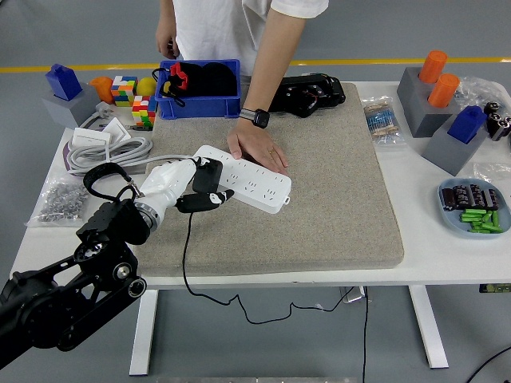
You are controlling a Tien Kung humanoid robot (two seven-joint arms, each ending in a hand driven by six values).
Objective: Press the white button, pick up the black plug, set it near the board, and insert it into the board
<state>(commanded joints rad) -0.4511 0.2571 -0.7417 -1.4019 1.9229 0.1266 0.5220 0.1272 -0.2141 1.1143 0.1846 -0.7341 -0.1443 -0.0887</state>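
Note:
The white power strip (254, 182) lies slanted on the grey mat (319, 199). The black plug (211, 172) sits at the strip's left end, and its black cable (187, 247) runs down over the table's near edge. My left hand (200, 188), white with dark fingers (209, 199), reaches in from the lower left. It is curled around the plug from the left and from below. A person's hand (257, 147) lies flat on the strip's far side and holds it down. My right arm is out of view.
A blue bin (198, 88) stands at the mat's far left corner, with a black device (307, 93) to its right. Coiled white cable and adapters (100, 148), puzzle cubes (128, 94) and a bag of screws (57, 199) lie left of the mat. Grey blocks with orange and blue pegs (435, 96) and a tray of parts (473, 207) stand on the right.

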